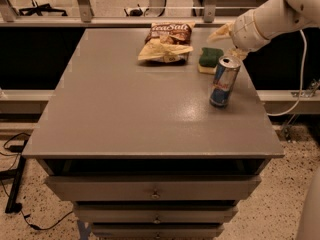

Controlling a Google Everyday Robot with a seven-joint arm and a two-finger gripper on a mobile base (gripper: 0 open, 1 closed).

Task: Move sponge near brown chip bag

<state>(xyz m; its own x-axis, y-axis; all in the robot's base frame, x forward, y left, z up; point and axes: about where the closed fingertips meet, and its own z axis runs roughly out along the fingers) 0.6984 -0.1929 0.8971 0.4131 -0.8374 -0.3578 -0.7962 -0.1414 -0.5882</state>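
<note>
The sponge (pixel 210 59), dark green on top with a pale yellow layer, lies flat on the grey table (pixel 125 114) near its far right edge. The brown chip bag (pixel 167 42) lies just to its left, a small gap apart. My gripper (pixel 230 43) hangs just right of and slightly above the sponge, at the end of the white arm coming in from the top right. Its pale fingers are spread open and hold nothing.
A blue-and-silver drink can (pixel 224 81) stands upright in front of the sponge, close under the arm. The table has drawers below its front edge. A rail runs behind the table, and floor cables lie to the left of the table.
</note>
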